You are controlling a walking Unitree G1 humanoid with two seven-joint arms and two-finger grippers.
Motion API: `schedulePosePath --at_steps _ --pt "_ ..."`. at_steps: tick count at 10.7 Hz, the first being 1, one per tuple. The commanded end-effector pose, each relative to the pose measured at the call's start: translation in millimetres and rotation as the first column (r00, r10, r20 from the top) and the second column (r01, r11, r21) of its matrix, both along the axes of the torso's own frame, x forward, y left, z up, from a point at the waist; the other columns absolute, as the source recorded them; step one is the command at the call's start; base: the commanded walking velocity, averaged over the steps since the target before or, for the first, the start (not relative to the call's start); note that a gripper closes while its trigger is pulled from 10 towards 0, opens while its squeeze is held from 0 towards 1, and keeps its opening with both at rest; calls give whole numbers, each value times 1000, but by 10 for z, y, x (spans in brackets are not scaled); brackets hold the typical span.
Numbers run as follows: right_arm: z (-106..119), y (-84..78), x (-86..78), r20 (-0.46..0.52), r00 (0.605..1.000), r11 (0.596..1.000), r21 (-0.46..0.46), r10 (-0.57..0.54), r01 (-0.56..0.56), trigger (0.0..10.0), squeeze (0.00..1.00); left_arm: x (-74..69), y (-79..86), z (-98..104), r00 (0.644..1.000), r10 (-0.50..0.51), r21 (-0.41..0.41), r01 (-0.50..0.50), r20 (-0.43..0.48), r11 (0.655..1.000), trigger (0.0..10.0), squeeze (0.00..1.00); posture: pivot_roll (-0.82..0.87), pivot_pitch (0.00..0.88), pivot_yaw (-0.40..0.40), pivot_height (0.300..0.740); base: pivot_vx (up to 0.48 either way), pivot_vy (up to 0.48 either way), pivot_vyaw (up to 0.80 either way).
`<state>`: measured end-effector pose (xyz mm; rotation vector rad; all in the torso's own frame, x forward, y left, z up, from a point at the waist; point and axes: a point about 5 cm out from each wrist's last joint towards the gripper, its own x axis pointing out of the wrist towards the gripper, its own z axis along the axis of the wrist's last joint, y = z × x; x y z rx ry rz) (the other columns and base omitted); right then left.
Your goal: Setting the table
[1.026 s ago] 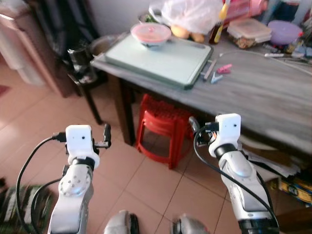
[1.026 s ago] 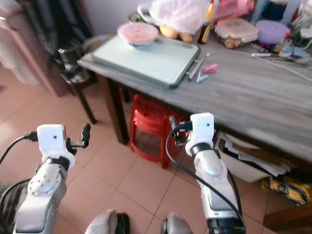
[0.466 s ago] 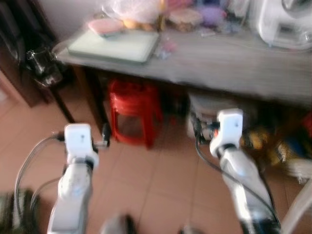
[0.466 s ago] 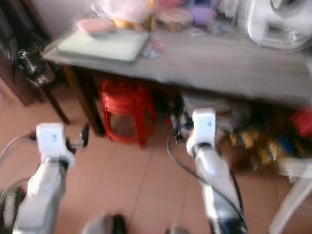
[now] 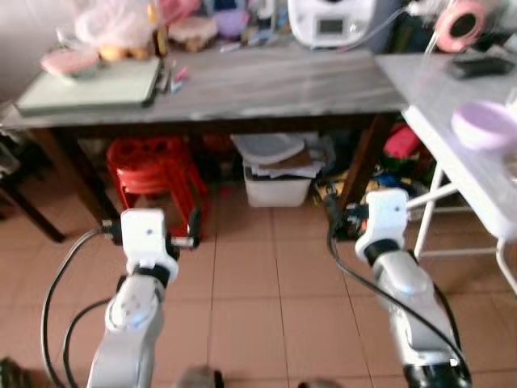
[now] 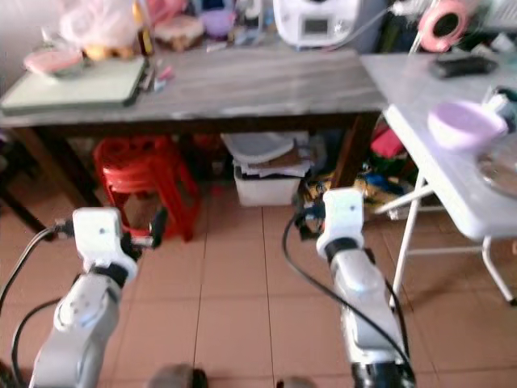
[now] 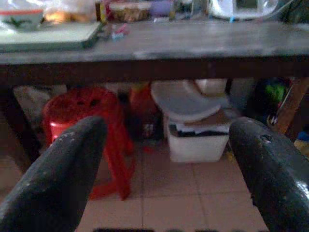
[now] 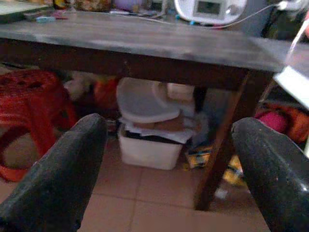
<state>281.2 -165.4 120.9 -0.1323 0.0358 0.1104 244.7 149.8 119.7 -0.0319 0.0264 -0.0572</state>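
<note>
A pink bowl rests at the far left of a long grey table, on a pale green board. A purple bowl stands on a white folding table at the right. Both arms are held at table height over the tiled floor, well short of either table. My left gripper is open with nothing between its fingers and faces the space under the grey table. My right gripper is open and empty too, pointing at the table's right leg.
Under the grey table stand a red plastic stool and a white storage box with papers on it. A white appliance, jars and a plastic bag crowd the table's back. Clutter lies by the folding table's legs.
The whole view has swung to the right, so the camera turned. The white folding table with the purple bowl has come into sight. Both arms keep the same pose.
</note>
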Motion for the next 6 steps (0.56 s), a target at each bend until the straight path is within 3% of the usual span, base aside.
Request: schedulePosePath --at_steps 1,4,6 --pt "45 53 27 19 1000 1000 -11 9 -9 10000 0 -8 51 1 1000 0 4 0 -4 1000 10000 0 -5 113 23 740 0 0 0" --pt "39 52 36 12 1000 1000 15 22 -23 10000 0 -6 43 -4 1000 0 -3 0 -15 1000 10000 0 -8 109 21 740 0 -364 0" --pt "82 60 34 37 999 999 -15 30 -30 10000 0 4 39 2 1000 -2 -12 2 -15 1000 10000 0 -10 111 20 740 0 -469 0"
